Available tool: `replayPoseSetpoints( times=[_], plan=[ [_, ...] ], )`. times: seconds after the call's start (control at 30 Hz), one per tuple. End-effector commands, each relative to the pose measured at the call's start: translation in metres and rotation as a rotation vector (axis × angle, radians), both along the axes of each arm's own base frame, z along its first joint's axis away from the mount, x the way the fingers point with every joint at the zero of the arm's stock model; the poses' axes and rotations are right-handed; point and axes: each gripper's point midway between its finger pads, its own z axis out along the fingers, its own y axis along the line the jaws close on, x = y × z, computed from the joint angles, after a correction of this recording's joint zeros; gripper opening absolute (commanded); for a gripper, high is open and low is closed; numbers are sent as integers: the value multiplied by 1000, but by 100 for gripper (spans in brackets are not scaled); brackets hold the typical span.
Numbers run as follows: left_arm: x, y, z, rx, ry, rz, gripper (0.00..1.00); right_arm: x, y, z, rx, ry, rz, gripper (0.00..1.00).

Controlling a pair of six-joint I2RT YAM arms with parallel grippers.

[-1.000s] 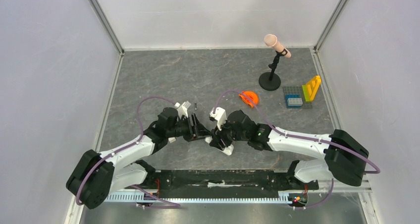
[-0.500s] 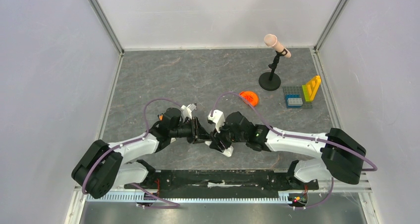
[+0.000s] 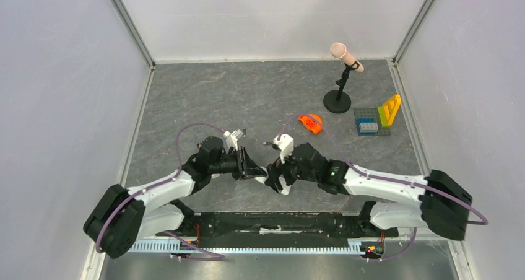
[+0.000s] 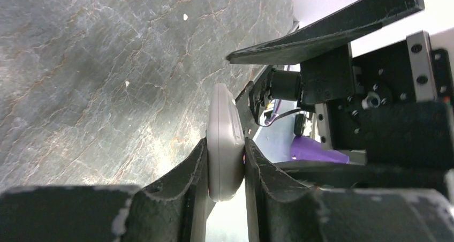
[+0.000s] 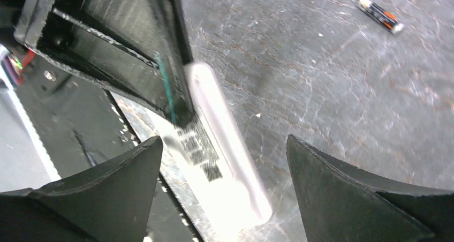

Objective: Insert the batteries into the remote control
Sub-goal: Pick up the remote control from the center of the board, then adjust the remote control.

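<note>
My left gripper (image 4: 226, 164) is shut on the long white remote control (image 4: 225, 140), clamping one end edge-on between its black fingers and holding it just over the grey table. In the top view it (image 3: 255, 167) sits left of centre, with the remote's free end (image 3: 280, 186) sticking out to the right. My right gripper (image 5: 225, 141) is open and empty, its jaws straddling the remote (image 5: 227, 164) without touching it; a printed label faces this camera. One dark battery with an orange band (image 5: 381, 15) lies on the table beyond. Another battery lies behind my left gripper.
An orange object (image 3: 311, 122) lies behind the right arm. A microphone on a black stand (image 3: 338, 100) and a plate of coloured bricks (image 3: 376, 122) stand at the back right. The black base rail (image 3: 278, 224) runs along the near edge.
My right arm has shifted to the right and its wrist has turned a little near the remote. My left gripper has closed on the remote, moving only slightly.
</note>
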Motion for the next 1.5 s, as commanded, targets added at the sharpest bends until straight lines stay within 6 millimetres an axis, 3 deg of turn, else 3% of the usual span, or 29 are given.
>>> replayPoseSetpoints(
  times=[0.0, 0.07, 0.23, 0.37, 0.6, 0.7, 0.8, 1.03, 1.17, 1.3, 1.47],
  plan=[
    [3, 10, 1, 15, -134, 36, 2, 6, -20, 18, 136, 120, -263, 87],
    [2, 16, -4, 25, -156, 64, 2, 0, -25, 12, 177, 227, -338, 81],
    [1, 29, -18, 57, -198, 118, 2, -12, -21, 6, 256, 383, -402, 52],
    [-1, 37, -28, 78, -231, 136, 2, -13, -19, 0, 267, 425, -428, 46],
    [-6, 42, -39, 121, -246, 109, 2, -19, -14, -9, 246, 449, -387, 50],
    [-9, 41, -38, 119, -266, 76, 2, -22, -7, -3, 270, 426, -324, 54],
    [-9, 37, -28, 95, -302, 40, 2, -21, -2, 9, 250, 288, -175, 62],
    [-19, 22, 20, -104, -465, -34, 2, -28, 2, 23, 87, -46, 242, 83],
    [-32, 19, 40, -187, -539, -65, 2, -33, 10, 33, 27, -55, 421, 84],
    [-48, 14, 44, -223, -561, -118, 2, -38, 16, 35, 26, -14, 540, 83],
    [-56, 11, 48, -240, -573, -153, 2, -56, 16, 28, 9, 106, 673, 73]
  ],
)
